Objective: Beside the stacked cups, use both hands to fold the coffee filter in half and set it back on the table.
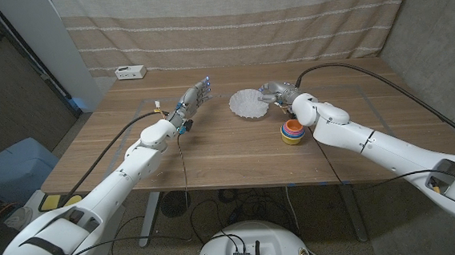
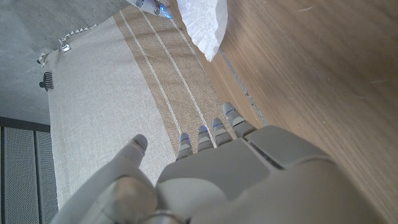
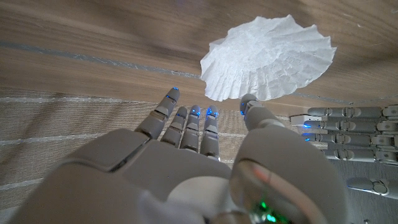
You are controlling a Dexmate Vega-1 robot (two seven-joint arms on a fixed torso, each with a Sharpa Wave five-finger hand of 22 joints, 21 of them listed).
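Above the brown wooden table, the white fluted paper coffee filter is held by the right hand; the left hand is empty.

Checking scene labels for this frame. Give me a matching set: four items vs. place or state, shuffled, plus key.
1. coffee filter
2. stacked cups
3. left hand
4. right hand

A. open, fingers extended, left of the filter
B. white, unfolded, held above the table
C. at the filter's right edge
D. multicoloured, nearer the robot than the filter

Pairs: 1-B, 2-D, 3-A, 4-C
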